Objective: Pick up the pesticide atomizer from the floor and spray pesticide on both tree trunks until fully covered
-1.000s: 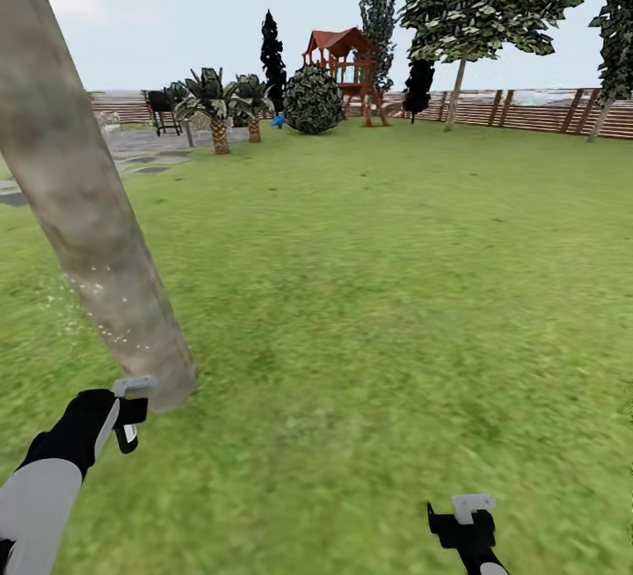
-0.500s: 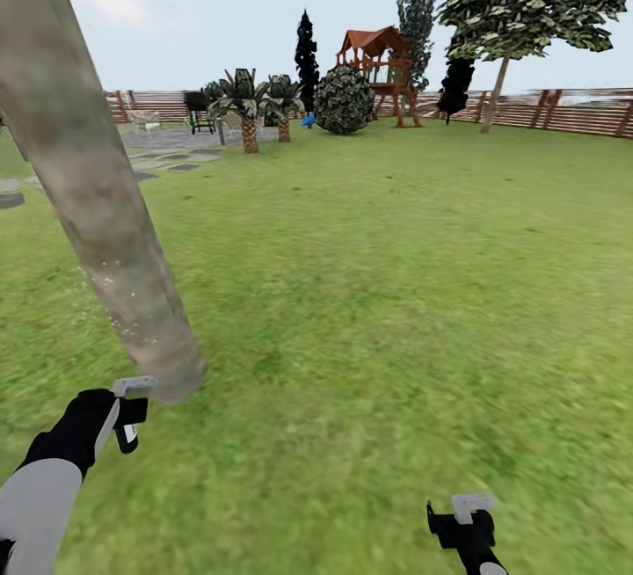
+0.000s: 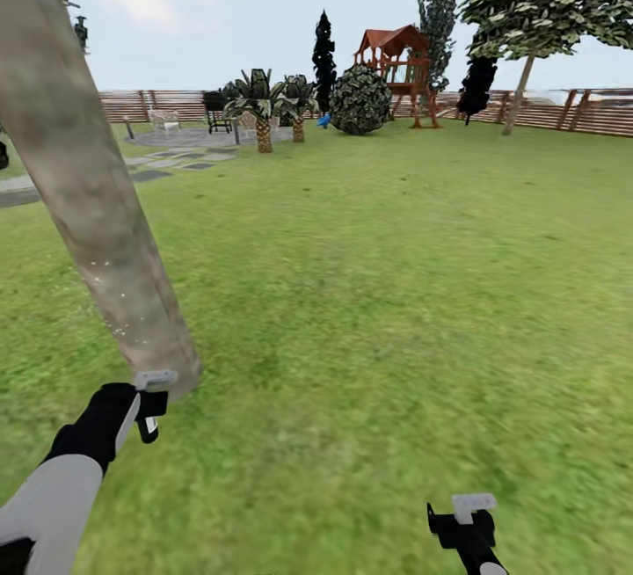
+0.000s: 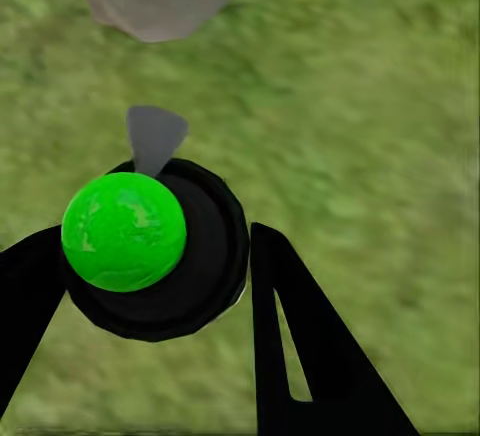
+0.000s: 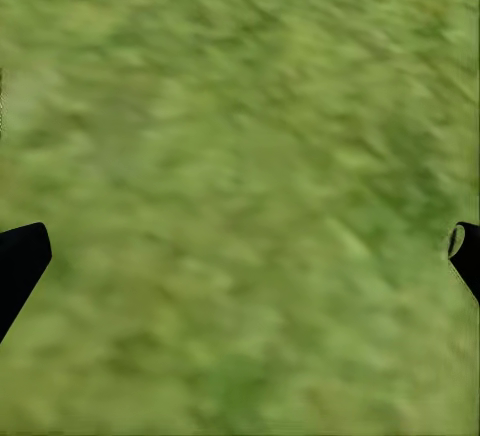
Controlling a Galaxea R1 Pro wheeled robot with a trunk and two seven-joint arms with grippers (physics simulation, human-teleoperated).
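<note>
Spreading wide, the lawn [image 3: 396,294] carries a leaning trunk [image 3: 88,197] at the left. Left claw [image 4: 150,286], beside the trunk's foot, is clamped on the atomizer [image 4: 160,251]. Right claw [image 5: 240,256] hangs spread apart over grass.

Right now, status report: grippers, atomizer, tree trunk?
Left gripper shut on atomizer, at the base of the tree trunk. Right gripper open over grass. Nothing between.
</note>
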